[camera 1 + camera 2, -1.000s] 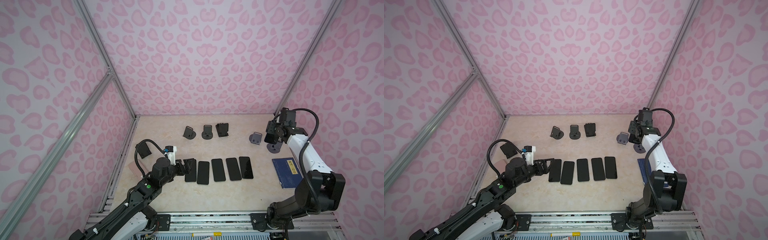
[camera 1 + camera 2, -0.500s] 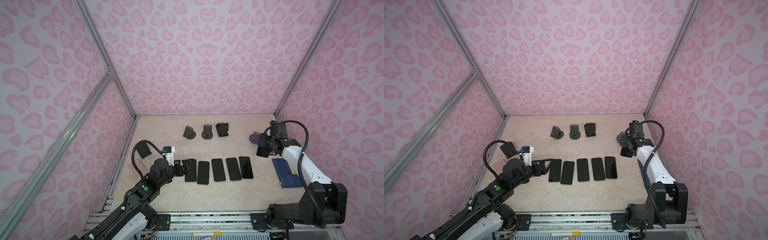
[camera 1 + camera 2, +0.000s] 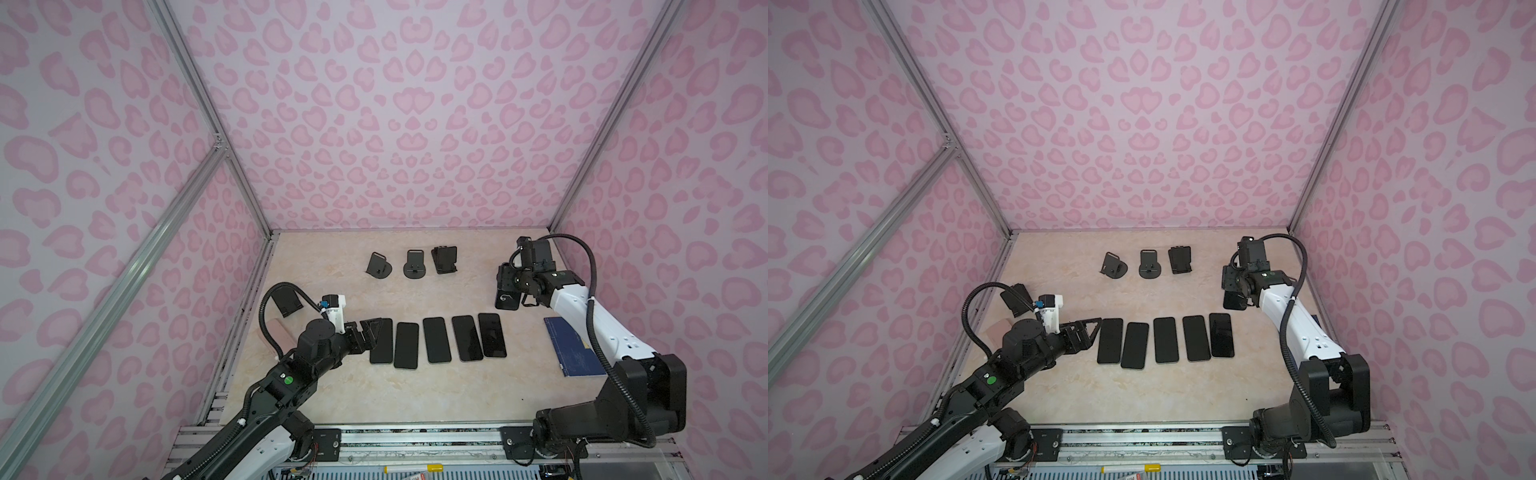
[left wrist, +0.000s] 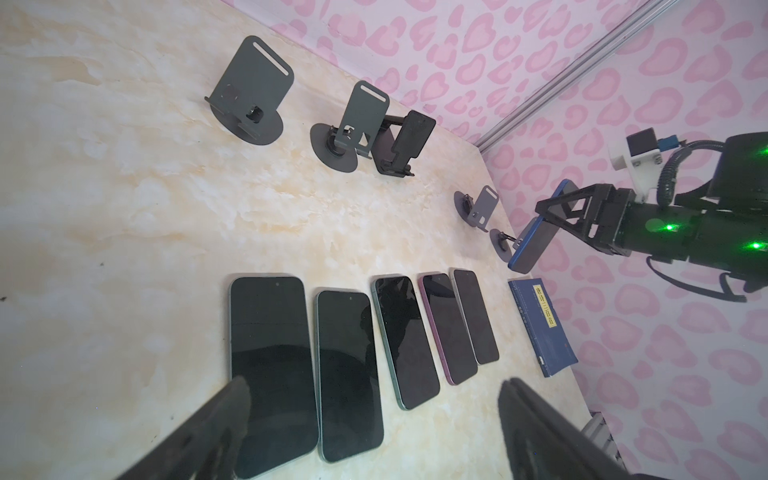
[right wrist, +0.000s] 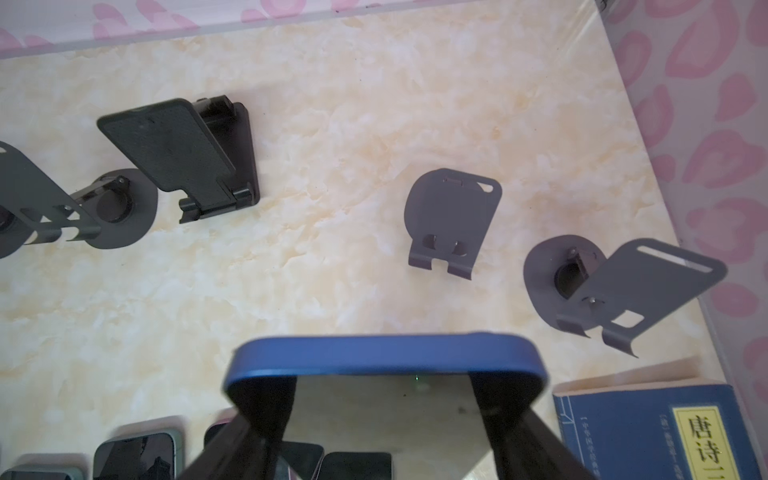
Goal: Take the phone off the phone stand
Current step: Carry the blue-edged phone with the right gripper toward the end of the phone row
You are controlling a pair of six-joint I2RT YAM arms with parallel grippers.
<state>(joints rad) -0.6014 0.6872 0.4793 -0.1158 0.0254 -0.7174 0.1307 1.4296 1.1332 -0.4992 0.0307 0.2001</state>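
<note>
Phone hangs above the table in both top views, pinched by the right end effector. Left wrist view: left end effector spread, empty. Right wrist view: stand bare; we judge only set-down remains.

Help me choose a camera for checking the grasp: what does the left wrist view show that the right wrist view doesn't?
Only left wrist: the whole row of five phones, the open left gripper, and the right arm seen from outside.
Only right wrist: both fingers of the right gripper pressed on the blue phone, seen close.
Both: that phone, held off the stands, and the book.
</note>
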